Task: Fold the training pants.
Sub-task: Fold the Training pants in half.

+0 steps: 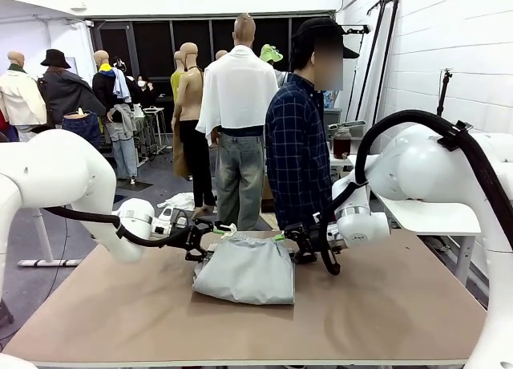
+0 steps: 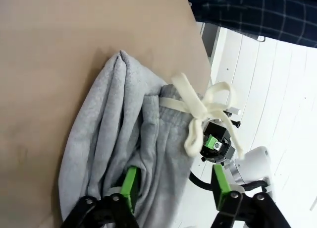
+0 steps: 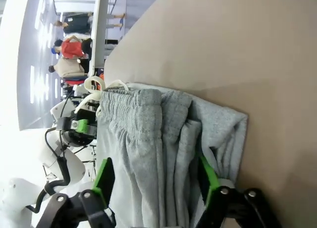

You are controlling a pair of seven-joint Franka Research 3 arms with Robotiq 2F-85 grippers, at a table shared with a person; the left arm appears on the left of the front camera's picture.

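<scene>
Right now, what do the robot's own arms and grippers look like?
Both arms are glossy white with rounded joint housings and black cables looping along them. The left gripper and right gripper are black, two-fingered, with bright green pads on the fingers. A silver-white wrist section sits behind each gripper.

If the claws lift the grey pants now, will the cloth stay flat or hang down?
The training pants would likely sag: soft jersey, already bunched in folds. They are probably light. The loose drawstring may dangle and swing.
</scene>
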